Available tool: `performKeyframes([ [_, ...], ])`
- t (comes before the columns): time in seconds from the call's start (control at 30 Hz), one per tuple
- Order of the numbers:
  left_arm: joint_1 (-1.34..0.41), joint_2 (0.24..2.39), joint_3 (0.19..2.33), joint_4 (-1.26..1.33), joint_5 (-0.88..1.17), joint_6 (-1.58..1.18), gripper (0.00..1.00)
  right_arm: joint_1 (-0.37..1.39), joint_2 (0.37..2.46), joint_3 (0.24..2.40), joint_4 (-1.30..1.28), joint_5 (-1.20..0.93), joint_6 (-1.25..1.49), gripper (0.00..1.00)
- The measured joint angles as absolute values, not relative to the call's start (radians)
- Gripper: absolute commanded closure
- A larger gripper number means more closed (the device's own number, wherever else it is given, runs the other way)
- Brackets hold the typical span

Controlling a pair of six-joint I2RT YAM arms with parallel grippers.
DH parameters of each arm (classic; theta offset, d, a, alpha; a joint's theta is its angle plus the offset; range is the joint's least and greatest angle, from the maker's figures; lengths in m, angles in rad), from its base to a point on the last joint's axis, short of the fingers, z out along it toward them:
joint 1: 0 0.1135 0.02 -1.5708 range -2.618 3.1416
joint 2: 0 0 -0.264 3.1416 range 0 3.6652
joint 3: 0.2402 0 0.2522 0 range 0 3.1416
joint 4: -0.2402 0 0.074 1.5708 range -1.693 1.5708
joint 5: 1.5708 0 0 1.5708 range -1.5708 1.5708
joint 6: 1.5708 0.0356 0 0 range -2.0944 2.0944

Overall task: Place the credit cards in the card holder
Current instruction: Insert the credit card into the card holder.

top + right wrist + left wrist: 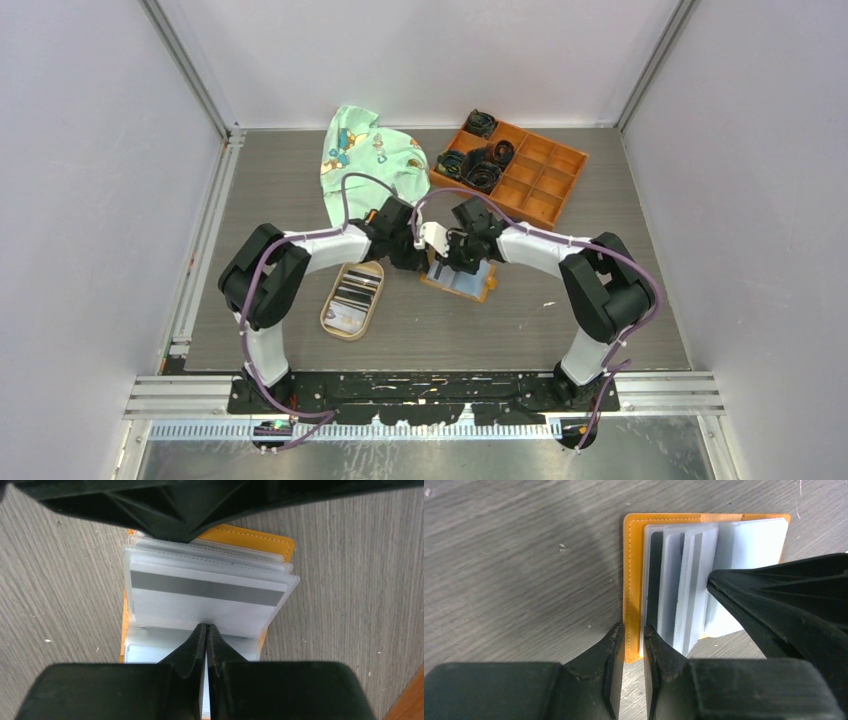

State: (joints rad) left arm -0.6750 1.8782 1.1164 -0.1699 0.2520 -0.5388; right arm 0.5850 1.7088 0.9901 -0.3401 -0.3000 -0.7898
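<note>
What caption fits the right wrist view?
Right gripper shut at the edge of a grey-striped white card sleeved in the open orange card holder.

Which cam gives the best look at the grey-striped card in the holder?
Right wrist: the striped card lies face-on in a clear sleeve of the card holder, stripe fully visible. Left wrist shows only sleeve edges, the card not clearly told apart. Top external: too small and covered to see.

The grey wood-grain desk [638,345] carries four things. The orange card holder [478,284] lies open just off centre, toward 5 o'clock. A tan oval dish [328,318] sits at 8 o'clock. A mint-green printed cloth [365,165] lies crumpled at 11 o'clock. At 1 o'clock is an orange compartmented tray [545,185], some cells with dark, possibly coiled items.
</note>
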Motion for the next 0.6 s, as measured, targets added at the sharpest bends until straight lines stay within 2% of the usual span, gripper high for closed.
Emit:
performKeyframes([
  [0.37,-0.72,1.819,1.028,-0.133,0.252,-0.599,0.78,0.442,1.607,1.0,-0.451,-0.467,-0.71,0.88],
  [0.6,-0.792,1.807,1.015,-0.14,0.243,-0.628,0.78,0.41,1.68,1.095,-0.571,-0.514,-0.543,0.86],
])
